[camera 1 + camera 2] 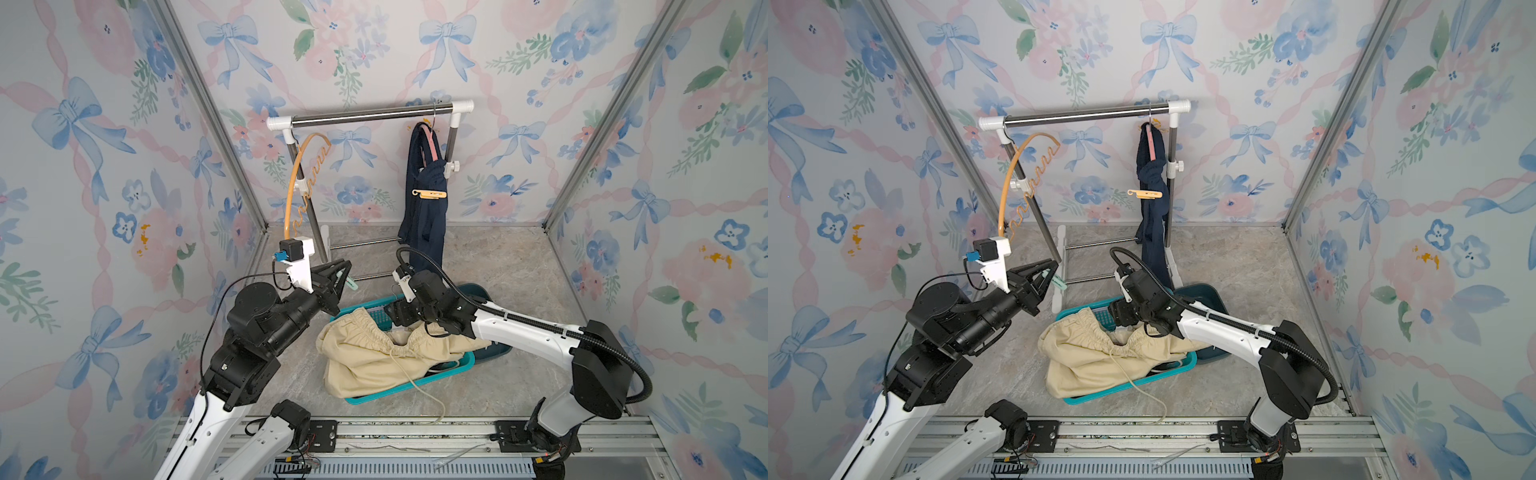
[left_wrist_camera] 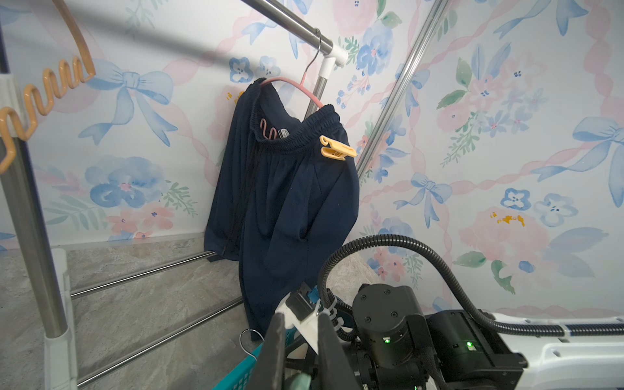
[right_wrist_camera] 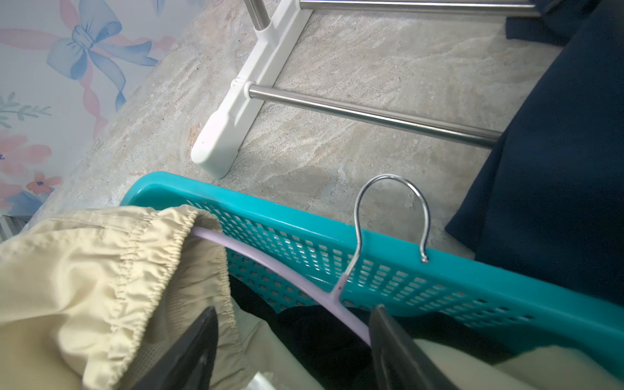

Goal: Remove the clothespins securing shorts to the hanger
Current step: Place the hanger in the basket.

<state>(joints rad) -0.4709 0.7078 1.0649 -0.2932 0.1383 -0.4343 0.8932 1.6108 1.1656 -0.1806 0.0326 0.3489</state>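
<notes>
One orange clothespin (image 1: 429, 193) clipped on navy shorts (image 1: 424, 232), far right on rack (image 1: 374, 113). Also: mint clothespin (image 1: 350, 284) pinched in left gripper (image 1: 345, 269); right gripper (image 3: 293, 315), fingers wide, astride lilac hanger (image 3: 270, 266) in basket (image 3: 472, 290). Risk: withdrawal snags hanger, drags cream shorts (image 1: 361, 365) out.

Grey, stone-patterned table (image 1: 519, 266), closed in by floral walls. At the back, standing on white plastic feet (image 3: 229, 128): a steel clothes rack (image 1: 374, 113). In front of it, a teal perforated basket (image 1: 374, 400), with a dark blue tray (image 1: 492, 355) showing past its right side. Spilling over the basket's near left rim onto the bare surface: cream shorts (image 1: 365, 365), pale drawstring (image 1: 419, 386) trailing toward the front edge
</notes>
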